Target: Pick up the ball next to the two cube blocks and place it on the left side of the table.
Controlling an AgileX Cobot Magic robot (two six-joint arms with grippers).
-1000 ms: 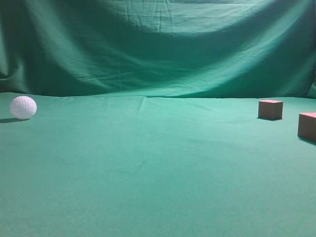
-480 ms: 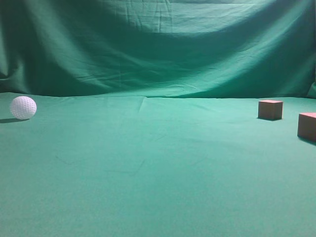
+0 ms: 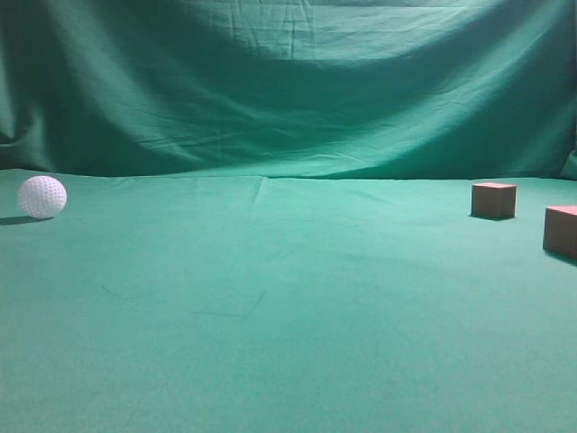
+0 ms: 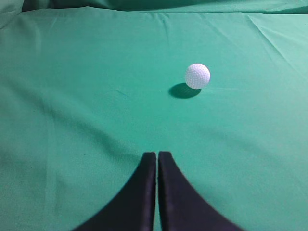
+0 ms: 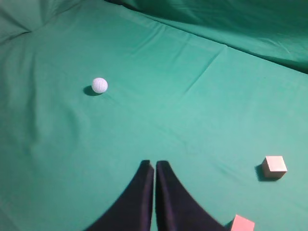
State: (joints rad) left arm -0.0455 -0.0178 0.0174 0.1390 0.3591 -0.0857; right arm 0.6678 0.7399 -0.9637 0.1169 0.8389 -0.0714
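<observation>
The white dimpled golf ball [image 3: 42, 197] rests on the green cloth table [image 3: 288, 307] at the far left of the exterior view. It also shows in the left wrist view [image 4: 197, 76] and the right wrist view [image 5: 99, 85]. The two reddish-brown cube blocks sit at the right, one [image 3: 494, 199] farther back and one [image 3: 561, 230] at the right edge; both show in the right wrist view [image 5: 275, 166] [image 5: 242, 224]. My left gripper [image 4: 157, 155] is shut and empty, short of the ball. My right gripper [image 5: 155, 164] is shut and empty, left of the cubes.
A green cloth backdrop [image 3: 288, 90] hangs behind the table. Wrinkles run across the cloth surface [image 5: 202, 72]. Neither arm shows in the exterior view.
</observation>
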